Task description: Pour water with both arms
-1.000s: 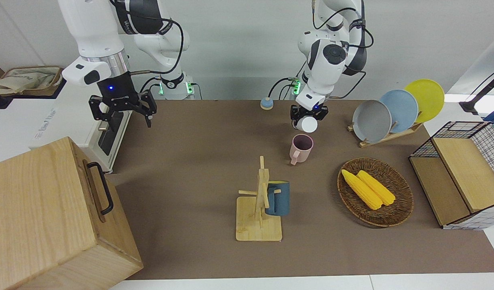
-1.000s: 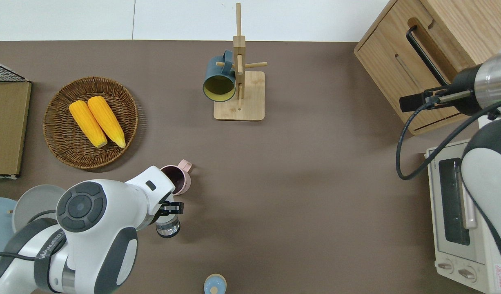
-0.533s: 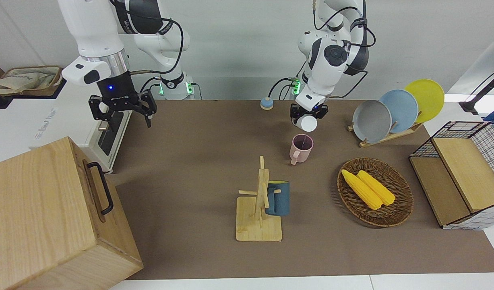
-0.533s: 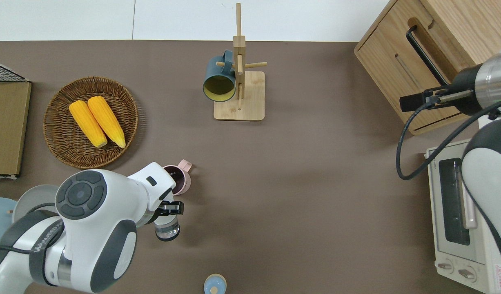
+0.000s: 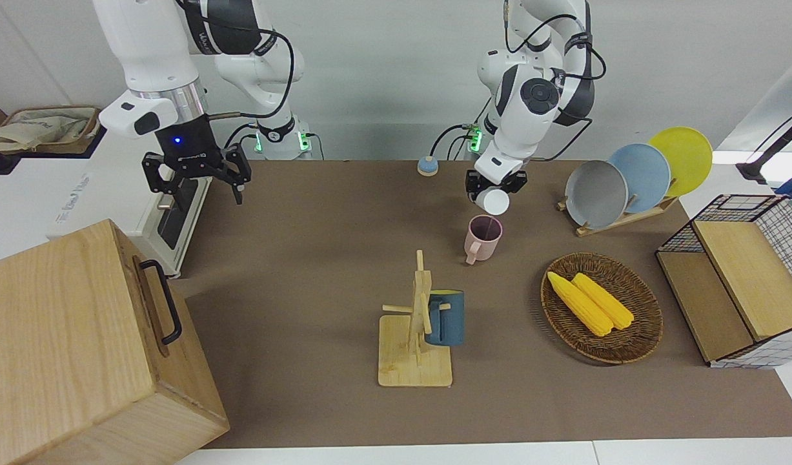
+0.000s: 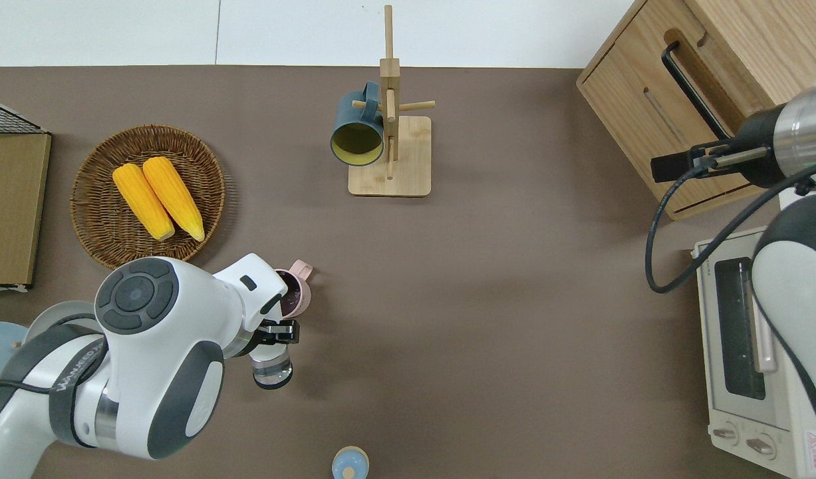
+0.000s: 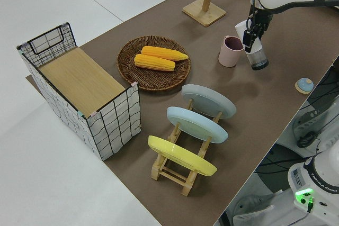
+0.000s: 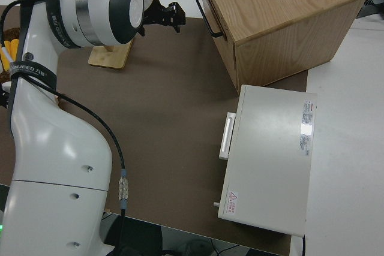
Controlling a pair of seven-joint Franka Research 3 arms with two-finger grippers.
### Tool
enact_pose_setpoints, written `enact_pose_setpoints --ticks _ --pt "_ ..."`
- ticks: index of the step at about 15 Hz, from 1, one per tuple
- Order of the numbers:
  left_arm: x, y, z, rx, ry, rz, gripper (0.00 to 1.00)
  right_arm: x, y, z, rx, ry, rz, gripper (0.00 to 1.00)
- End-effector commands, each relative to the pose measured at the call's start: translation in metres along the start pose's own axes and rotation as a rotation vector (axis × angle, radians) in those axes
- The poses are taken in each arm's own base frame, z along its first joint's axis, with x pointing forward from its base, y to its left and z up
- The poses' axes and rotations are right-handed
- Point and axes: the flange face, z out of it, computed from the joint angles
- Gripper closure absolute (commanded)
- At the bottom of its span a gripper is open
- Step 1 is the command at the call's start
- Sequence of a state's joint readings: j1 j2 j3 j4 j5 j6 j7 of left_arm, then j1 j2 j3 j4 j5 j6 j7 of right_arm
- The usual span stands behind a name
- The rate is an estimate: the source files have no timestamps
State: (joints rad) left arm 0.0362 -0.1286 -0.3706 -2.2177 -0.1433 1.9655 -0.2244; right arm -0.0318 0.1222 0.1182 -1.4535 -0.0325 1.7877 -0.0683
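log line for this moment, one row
left tool: shut on clear cup, tipped toward pink mug | right tool: parked, open | pink mug: upright on table

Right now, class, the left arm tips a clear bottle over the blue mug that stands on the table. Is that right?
Not quite. The left pincer does hold the clear bottle tipped, but over the pink mug, which stands on the table. The blue mug hangs on the wooden mug stand, farther from the robots. The front view shows this.

Brown table [image 5: 305, 271] with pink mug [image 5: 481, 237], mug stand [image 5: 414, 336], corn basket [image 5: 601, 307], plate rack [image 5: 618, 216], wooden box [image 5: 79, 349].
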Motion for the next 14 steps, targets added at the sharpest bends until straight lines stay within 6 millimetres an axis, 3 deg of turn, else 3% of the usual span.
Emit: enact_pose_setpoints --ticks 1,14 --pt "0.0 -0.001 -0.013 0.021 0.001 -0.014 1.0 -0.001 0.003 -0.004 0.012 0.008 0.0 0.011" --pt "-0.024 -0.006 -0.013 0.034 0.043 -0.02 1.0 -0.001 0.003 -0.004 0.01 0.01 -0.001 0.011"
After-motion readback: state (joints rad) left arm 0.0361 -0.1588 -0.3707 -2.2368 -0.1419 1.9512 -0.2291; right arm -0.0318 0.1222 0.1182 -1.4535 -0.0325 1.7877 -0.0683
